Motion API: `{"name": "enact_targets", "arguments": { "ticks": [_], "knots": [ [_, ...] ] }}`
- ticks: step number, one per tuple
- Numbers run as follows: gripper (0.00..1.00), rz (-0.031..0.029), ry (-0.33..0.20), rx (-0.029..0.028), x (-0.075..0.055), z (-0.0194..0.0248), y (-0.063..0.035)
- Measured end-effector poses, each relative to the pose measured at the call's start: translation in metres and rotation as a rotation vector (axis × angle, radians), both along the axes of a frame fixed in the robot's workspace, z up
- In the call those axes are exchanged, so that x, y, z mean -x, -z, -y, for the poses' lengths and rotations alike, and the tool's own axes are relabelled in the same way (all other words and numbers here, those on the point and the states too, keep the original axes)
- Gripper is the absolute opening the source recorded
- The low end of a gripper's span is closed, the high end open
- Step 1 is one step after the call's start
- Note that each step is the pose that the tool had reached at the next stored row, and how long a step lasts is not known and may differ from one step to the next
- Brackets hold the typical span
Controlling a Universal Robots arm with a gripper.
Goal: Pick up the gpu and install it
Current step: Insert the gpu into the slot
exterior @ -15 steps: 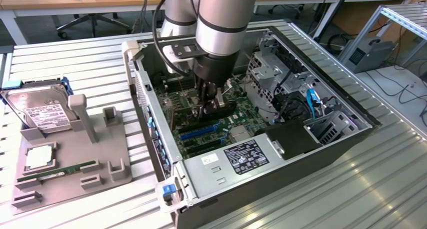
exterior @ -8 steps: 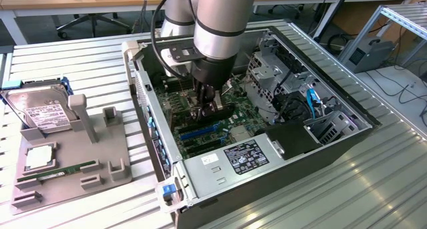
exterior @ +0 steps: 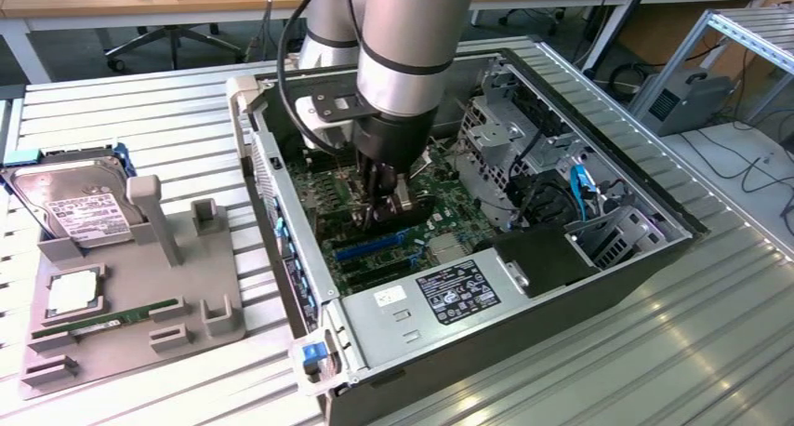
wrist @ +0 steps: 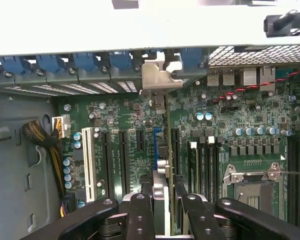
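GPU (exterior: 400,206) sits upright between my jaws inside the open computer case (exterior: 645,249), low over the motherboard (exterior: 372,245) near the blue expansion slots. In the exterior view I see the arm (exterior: 403,63) reaching straight down into the case, and the gripper (exterior: 382,203) is clamped on the card's upper edge. The card stands on edge, and I cannot tell from here whether its lower edge has met a slot. The case lies on its side in the middle of the bench (exterior: 694,352), with the power supply (exterior: 429,300) at the end nearest the camera. A grey fixture tray (exterior: 130,342) rests toward the bench's edge on the exterior view's left. It carries a hard drive (exterior: 74,207) at its far corner, a RAM stick (exterior: 106,322) lying flat near its front edge, and a small square chip (exterior: 72,291) between them.

In the wrist view I look down past the black fingers (wrist: 140,215), which grip the card (wrist: 161,192) edge-on between them. Its silver end bracket (wrist: 157,75) reaches up against the case's rear wall, beside the row of blue slot clips (wrist: 85,60). The card lines up along a blue slot (wrist: 157,137) on the motherboard (wrist: 240,115), just beside the black slots and apart from the white slot (wrist: 88,162). The empty processor socket (wrist: 252,187) lies on the far side of the memory slots.
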State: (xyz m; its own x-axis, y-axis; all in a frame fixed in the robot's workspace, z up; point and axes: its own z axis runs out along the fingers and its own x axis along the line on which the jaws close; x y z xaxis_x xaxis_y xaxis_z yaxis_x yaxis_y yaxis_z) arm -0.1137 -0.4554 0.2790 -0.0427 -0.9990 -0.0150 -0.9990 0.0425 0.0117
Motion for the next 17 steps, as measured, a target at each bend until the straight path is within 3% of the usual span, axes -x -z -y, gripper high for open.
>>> {"name": "enact_targets", "arguments": {
  "ticks": [6,13,17],
  "knots": [
    [0.27,0.0001,0.000,0.0035,0.0015,0.0014,0.0044],
    [0.27,0.0000,0.003,0.0228,0.0017,0.0009,0.0073],
    [0.27,-0.0001,0.012,0.0256,0.0016,-0.0033,0.0079]
  ]
}}
